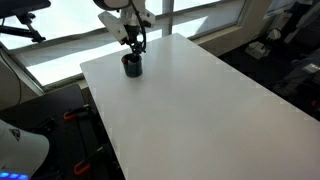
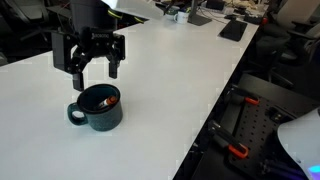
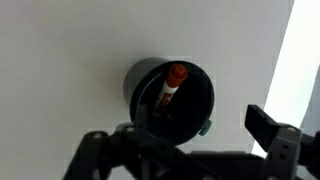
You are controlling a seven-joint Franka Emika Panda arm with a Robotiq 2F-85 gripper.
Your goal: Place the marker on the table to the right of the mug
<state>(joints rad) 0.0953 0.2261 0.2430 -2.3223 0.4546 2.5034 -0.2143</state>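
Hovering just above the mug [image 2: 100, 117], the pincer [image 2: 96, 73] is spread wide and empty. The marker [image 3: 171, 86] leans inside the mug, orange tip up. The mug sits on the white worktop [image 2: 190, 75].

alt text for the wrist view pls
A thin marker with an orange-red cap leans inside a squat dark navy mug, seen from above on a plain white table. The black gripper, jaws open and empty, fills the bottom edge.
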